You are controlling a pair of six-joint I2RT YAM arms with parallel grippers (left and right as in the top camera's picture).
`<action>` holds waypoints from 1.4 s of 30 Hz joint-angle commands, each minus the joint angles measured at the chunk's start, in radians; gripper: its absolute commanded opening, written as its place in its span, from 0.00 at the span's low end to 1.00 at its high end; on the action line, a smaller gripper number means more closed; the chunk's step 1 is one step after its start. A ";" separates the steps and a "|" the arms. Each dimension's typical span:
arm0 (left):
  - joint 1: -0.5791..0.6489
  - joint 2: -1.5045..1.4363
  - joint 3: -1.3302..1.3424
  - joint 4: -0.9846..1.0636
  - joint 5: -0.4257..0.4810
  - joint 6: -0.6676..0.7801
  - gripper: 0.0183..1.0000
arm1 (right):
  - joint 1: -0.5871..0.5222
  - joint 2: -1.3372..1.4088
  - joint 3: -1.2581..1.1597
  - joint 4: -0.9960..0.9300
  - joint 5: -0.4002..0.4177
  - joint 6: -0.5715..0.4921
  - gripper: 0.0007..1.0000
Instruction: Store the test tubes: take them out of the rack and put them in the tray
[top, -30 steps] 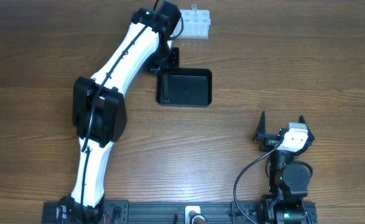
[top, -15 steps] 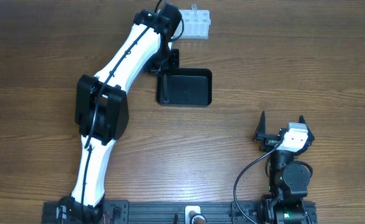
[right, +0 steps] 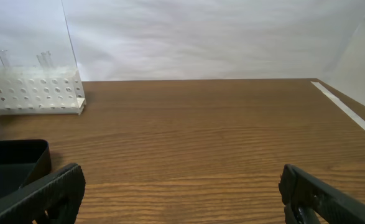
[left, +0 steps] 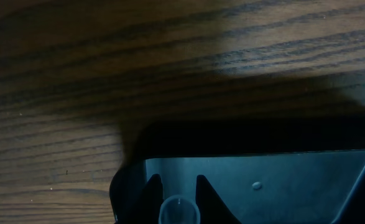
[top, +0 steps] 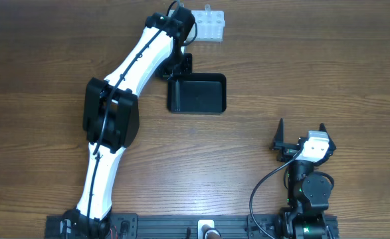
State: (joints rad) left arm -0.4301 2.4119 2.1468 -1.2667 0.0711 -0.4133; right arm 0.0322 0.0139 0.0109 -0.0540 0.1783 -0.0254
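My left gripper (top: pixel 179 68) hangs over the far left corner of the black tray (top: pixel 211 99). In the left wrist view its jaws are shut on a clear test tube (left: pixel 179 210), whose round end shows between the fingers above the tray (left: pixel 250 137). The white rack (top: pixel 208 26) stands beyond the tray, with a tube (top: pixel 208 9) sticking up from it. From the right wrist view the rack (right: pixel 34 91) holds upright tubes (right: pixel 43 59), and the tray (right: pixel 14 158) lies nearer. My right gripper (right: pixel 182 193) rests open near the table's front right (top: pixel 299 135), far from both.
The wooden table (top: pixel 314 66) stretches bare to the right of the tray and rack. The left arm's white link (top: pixel 125 76) crosses the left half of the table. A white wall (right: pixel 201 37) stands behind the rack.
The left arm's elbow has shifted slightly right and up the picture, while its gripper stays at the tray's far left corner. The right arm has not moved.
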 commanded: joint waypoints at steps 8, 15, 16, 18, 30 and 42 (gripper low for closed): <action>0.000 0.007 0.015 0.026 -0.013 -0.010 0.12 | -0.005 -0.009 -0.005 -0.004 -0.005 0.002 0.99; 0.000 0.007 0.015 0.026 -0.013 -0.010 0.12 | -0.005 -0.009 -0.005 -0.004 -0.005 0.002 0.99; 0.000 0.007 0.015 0.026 -0.016 -0.010 0.12 | -0.005 -0.009 -0.005 -0.004 -0.005 0.002 0.99; 0.000 0.007 0.015 0.026 -0.021 -0.009 0.11 | -0.005 -0.009 -0.005 -0.004 -0.005 0.002 0.99; 0.000 0.011 0.015 0.028 -0.039 -0.010 0.11 | -0.005 -0.009 -0.005 -0.004 -0.005 0.002 0.99; 0.000 0.024 0.015 0.045 -0.039 -0.010 0.12 | -0.005 -0.009 -0.005 -0.004 -0.005 0.002 0.99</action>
State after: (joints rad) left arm -0.4301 2.4145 2.1468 -1.2255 0.0475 -0.4133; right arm 0.0322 0.0139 0.0109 -0.0540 0.1783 -0.0265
